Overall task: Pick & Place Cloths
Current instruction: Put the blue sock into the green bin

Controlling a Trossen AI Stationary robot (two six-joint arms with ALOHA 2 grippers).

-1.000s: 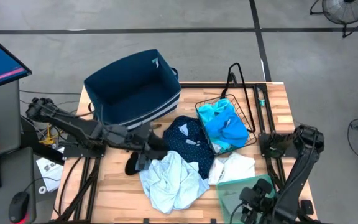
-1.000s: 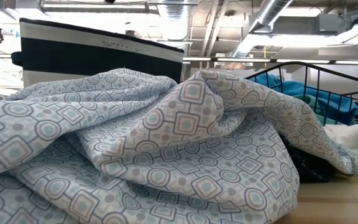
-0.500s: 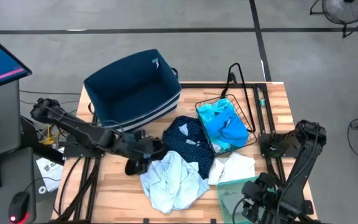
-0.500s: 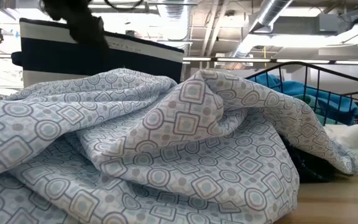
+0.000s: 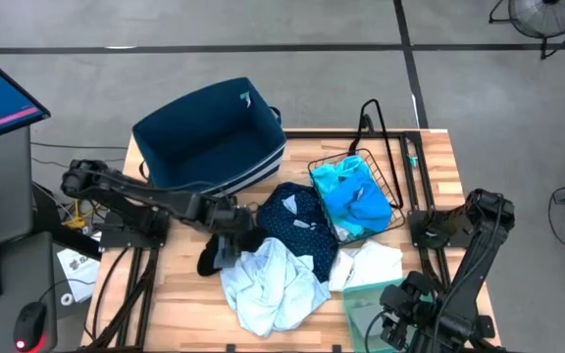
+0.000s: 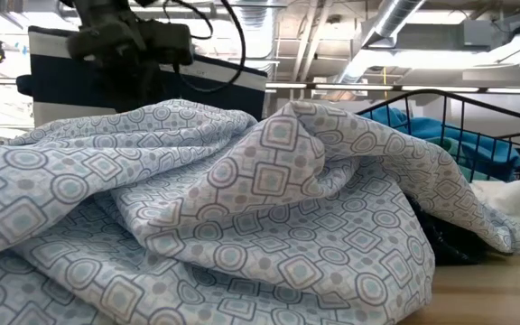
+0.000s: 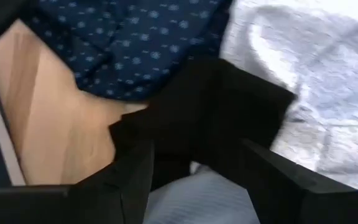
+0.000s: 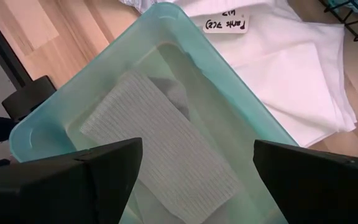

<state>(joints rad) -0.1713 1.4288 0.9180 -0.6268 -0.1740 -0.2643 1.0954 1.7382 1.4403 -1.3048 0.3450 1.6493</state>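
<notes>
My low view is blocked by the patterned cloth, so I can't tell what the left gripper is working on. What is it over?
Observer: The left gripper hangs over a black cloth, beside the pale blue cloth.
Operator: Has it closed on it?
Observer: No. Its fingers stand open, one on either side of the black cloth.
Operator: Where is the right arm?
Observer: The right gripper hovers open above the green tray at the table's near right corner.
</notes>
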